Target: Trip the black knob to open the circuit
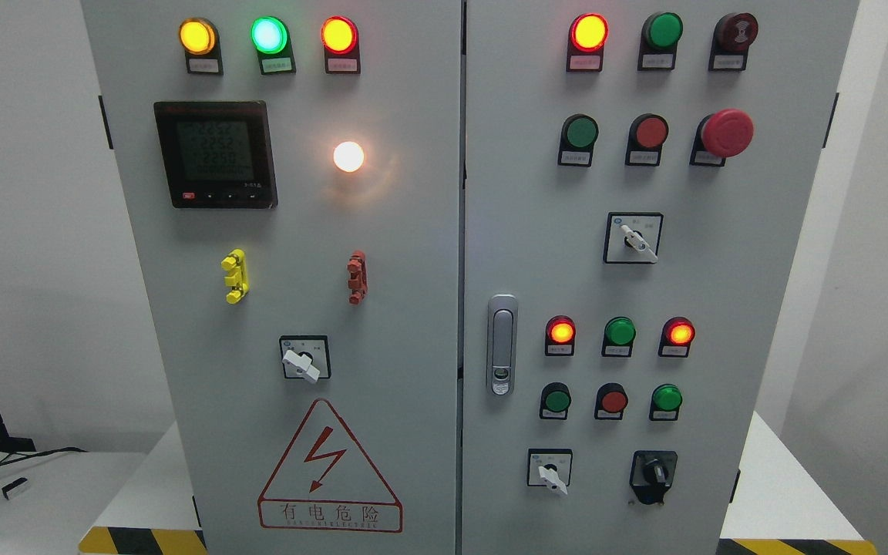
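The black knob [653,474] sits on a black plate at the lower right of the grey cabinet's right door [721,308], its grip standing roughly upright. To its left is a white-handled selector switch [551,472]. Neither of my hands nor either arm shows anywhere in the head view.
The right door carries red and green lamps and buttons, a red mushroom stop button [726,132], a selector [634,238] and a silver door latch [502,344]. The left door has a meter [215,154], lit lamps, a selector [304,359] and a warning triangle [329,470].
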